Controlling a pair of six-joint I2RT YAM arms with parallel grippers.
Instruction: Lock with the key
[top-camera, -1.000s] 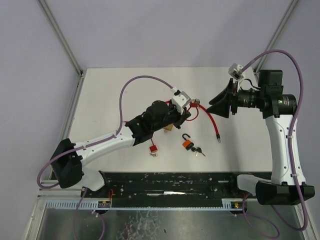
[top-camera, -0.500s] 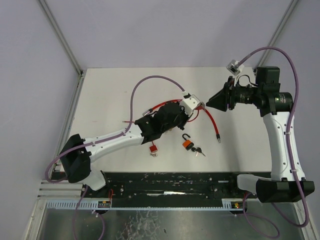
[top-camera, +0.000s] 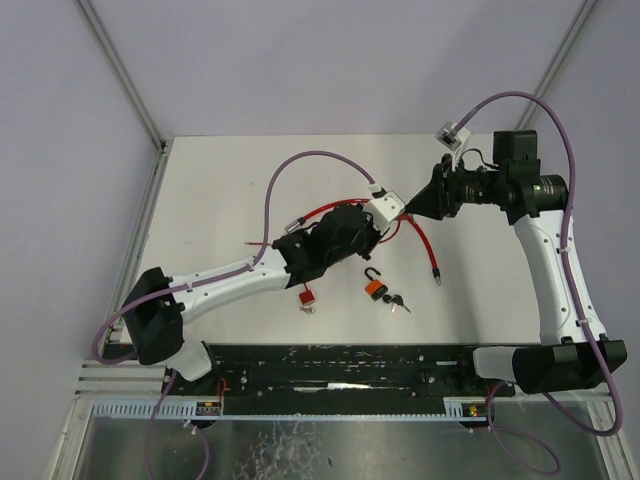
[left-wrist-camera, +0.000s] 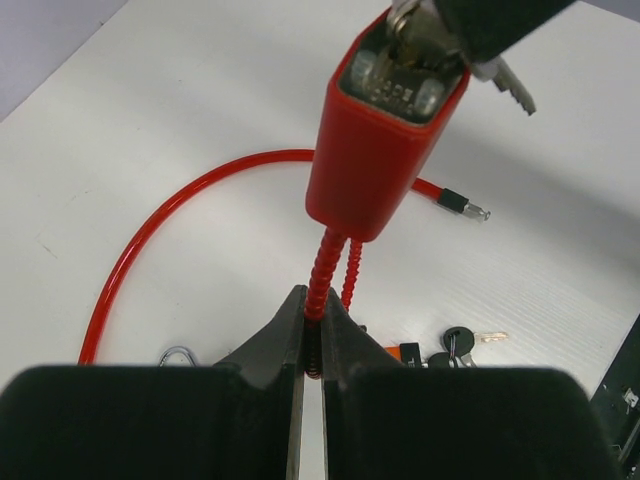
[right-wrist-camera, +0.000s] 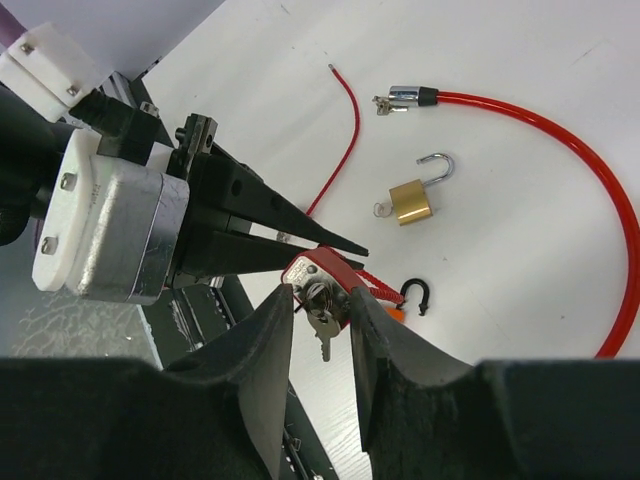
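Observation:
A red lock with a coiled red cable shackle hangs in the air above the table. My left gripper is shut on that shackle just below the body. A key sits in the lock's end face, and a second key dangles from its ring. My right gripper meets the lock end-on. Its jaws stand narrowly open on either side of the key, with slim gaps still showing. From above, the two grippers meet over the table's middle.
The long red cable loops across the table. An open orange padlock with black-headed keys lies below the grippers. A small red padlock lies left of it, and an open brass padlock lies nearby. A black rail runs along the near edge.
The left arm shifted slightly with the red lock, then held still. The right gripper moved left up to the lock's end, and its jaws narrowed around the key.

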